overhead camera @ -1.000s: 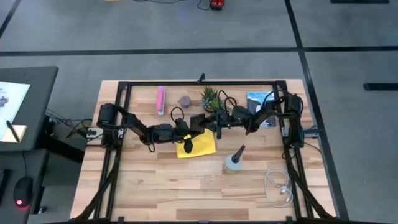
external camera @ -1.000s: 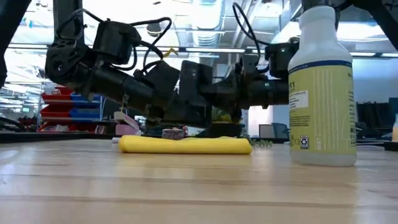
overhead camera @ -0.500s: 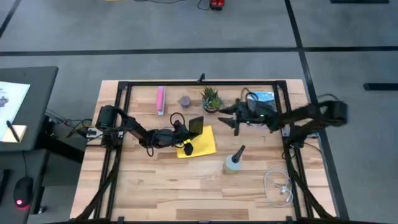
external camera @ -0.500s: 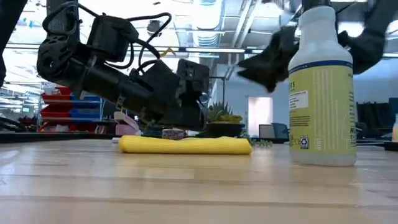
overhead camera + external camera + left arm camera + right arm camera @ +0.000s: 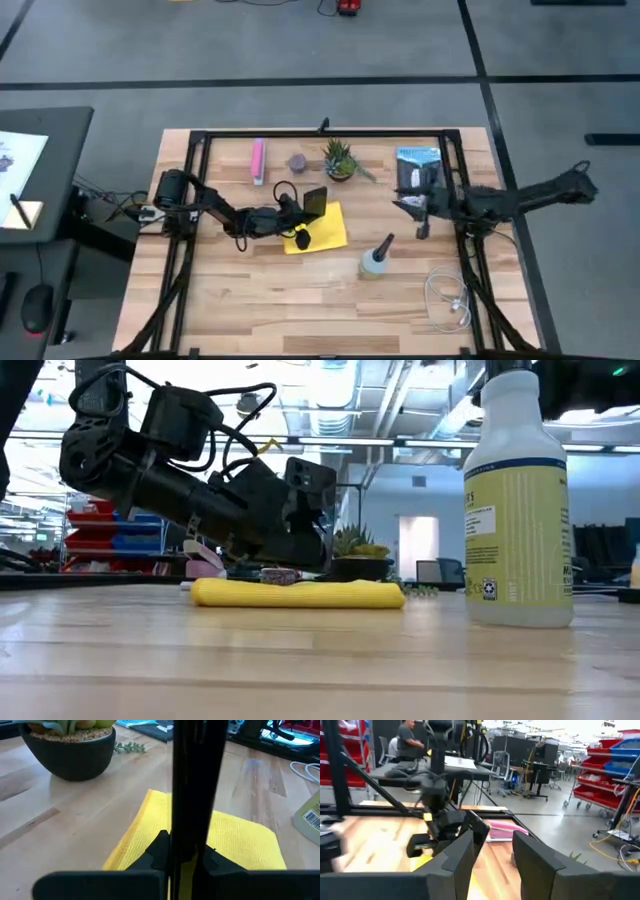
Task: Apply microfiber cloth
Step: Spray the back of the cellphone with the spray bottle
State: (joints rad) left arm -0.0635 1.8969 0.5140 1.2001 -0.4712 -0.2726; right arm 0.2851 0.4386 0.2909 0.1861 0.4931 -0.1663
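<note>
The yellow microfiber cloth lies flat on the table's middle; the low view shows it as a low strip. My left gripper hovers over the cloth's far left part, shut on a black phone. The phone rises above the cloth, and its camera end is uppermost. My right gripper is open and holds nothing. It hangs right of the cloth, in front of the blue packet. My left gripper pinches the phone's lower end between its two fingers, one on each flat face. The fingers slant down from the table's left side. The phone stands upright over the cloth; I cannot tell whether its lower edge touches the cloth.
A spray bottle stands near the cloth's right front corner. A potted plant, a small purple thing and a pink bar line the far side. A white cable lies at the front right.
My right gripper has left the phone, where it met my left gripper, and has swung away toward the table's right edge. The phone has stayed in my left gripper over the cloth. The cloth has not moved.
</note>
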